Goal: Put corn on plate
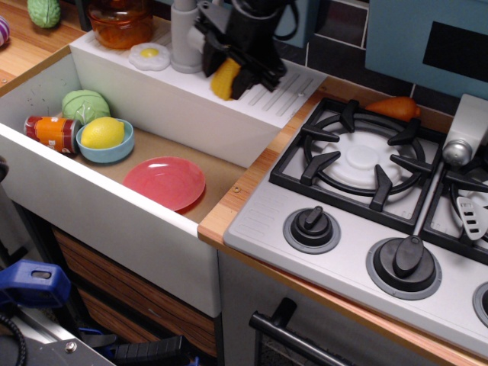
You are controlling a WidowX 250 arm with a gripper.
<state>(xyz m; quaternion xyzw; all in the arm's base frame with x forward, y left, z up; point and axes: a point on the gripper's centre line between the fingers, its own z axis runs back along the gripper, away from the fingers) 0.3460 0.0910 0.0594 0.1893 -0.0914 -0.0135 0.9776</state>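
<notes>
My black gripper (229, 76) is shut on the yellow corn (225, 78) and holds it in the air over the white back ledge of the sink, by the grey faucet (187, 34). The red-pink plate (165, 182) lies flat on the brown sink floor, below and to the front left of the gripper, with nothing on it.
A light-blue bowl (104, 146) holding a yellow lemon (102, 133), a green vegetable (85, 104) and an orange can (52, 132) sit at the sink's left. A fried egg toy (149, 55) and amber jar (120, 21) stand on the ledge. The stove (358, 160) with an orange toy (393, 107) is at right.
</notes>
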